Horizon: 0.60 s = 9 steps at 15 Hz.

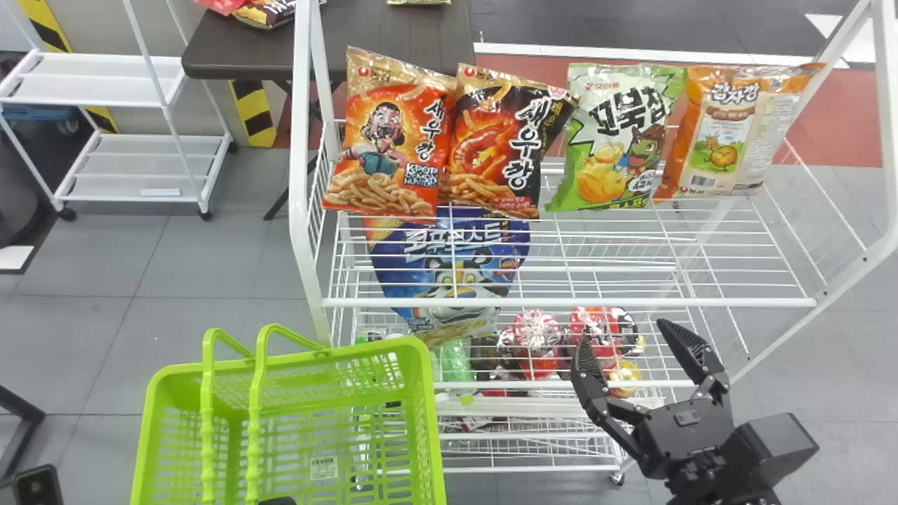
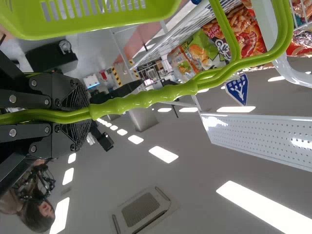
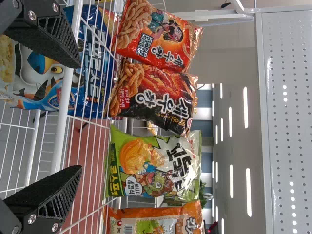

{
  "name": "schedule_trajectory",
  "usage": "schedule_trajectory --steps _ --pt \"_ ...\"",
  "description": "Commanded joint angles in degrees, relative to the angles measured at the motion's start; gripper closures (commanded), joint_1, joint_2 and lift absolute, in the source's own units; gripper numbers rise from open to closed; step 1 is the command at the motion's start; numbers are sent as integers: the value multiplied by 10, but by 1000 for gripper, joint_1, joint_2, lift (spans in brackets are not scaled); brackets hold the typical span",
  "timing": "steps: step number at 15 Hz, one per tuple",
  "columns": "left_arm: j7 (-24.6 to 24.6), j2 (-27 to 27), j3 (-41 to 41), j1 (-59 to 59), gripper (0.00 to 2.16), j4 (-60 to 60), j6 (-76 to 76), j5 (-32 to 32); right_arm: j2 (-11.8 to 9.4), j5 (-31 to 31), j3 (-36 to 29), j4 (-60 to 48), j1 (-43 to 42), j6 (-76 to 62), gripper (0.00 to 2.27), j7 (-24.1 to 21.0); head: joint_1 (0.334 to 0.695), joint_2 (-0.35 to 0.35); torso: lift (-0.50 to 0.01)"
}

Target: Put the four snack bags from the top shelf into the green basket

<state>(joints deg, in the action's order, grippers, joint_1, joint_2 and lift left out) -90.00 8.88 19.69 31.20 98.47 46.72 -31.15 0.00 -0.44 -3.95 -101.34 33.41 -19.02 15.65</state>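
Four snack bags on top shelf. Basket held at handles by left gripper. Right gripper wide, right of basket.

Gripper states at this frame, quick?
Left gripper: shut on the green basket's handle.
Right gripper: open, holding nothing, before the shelf.

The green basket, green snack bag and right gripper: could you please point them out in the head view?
Green basket [image 1: 417, 348]: head view, rim at far right corner.
Green snack bag [image 1: 616, 137]: head view, middle of its front.
Right gripper [image 1: 623, 332]: head view, midway between its fingertips.
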Motion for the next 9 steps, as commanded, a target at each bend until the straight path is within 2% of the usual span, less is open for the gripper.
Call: schedule_trajectory --steps 1,9 --pt "-6 0 0 0 2148 1 0 0 1 0 3 0 1 0 66 0 695 -60 0" --pt "-6 1 0 3 2148 1 0 0 1 -8 9 0 -4 2 66 0 695 -45 0"
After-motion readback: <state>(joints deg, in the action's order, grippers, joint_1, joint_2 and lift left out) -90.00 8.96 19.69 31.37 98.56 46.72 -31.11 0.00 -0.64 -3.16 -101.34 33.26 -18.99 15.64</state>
